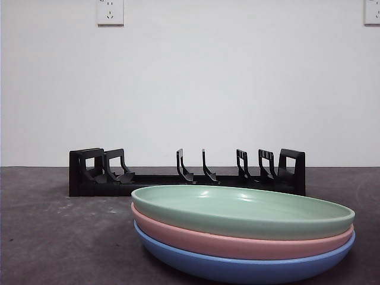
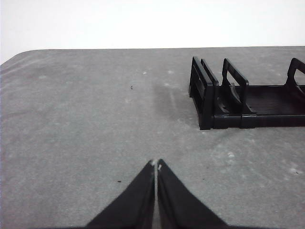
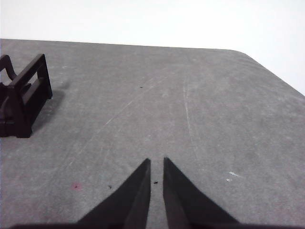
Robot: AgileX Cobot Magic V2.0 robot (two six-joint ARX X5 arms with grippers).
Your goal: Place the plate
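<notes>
Three plates are stacked near the front of the table in the front view: a green plate (image 1: 237, 209) on top, a pink plate (image 1: 178, 233) under it and a blue plate (image 1: 237, 268) at the bottom. No gripper shows in the front view. My left gripper (image 2: 155, 165) hovers over bare table with its jaws shut and nothing in them. My right gripper (image 3: 156, 162) is also over bare table, jaws nearly together with only a thin slit between them, holding nothing. Neither wrist view shows the plates.
A long black dish rack (image 1: 148, 189) with upright dividers lies across the table behind the stack. One end of the rack (image 2: 228, 112) lies ahead of the left gripper, the other end of the rack (image 3: 24, 100) ahead of the right gripper. A white wall stands behind.
</notes>
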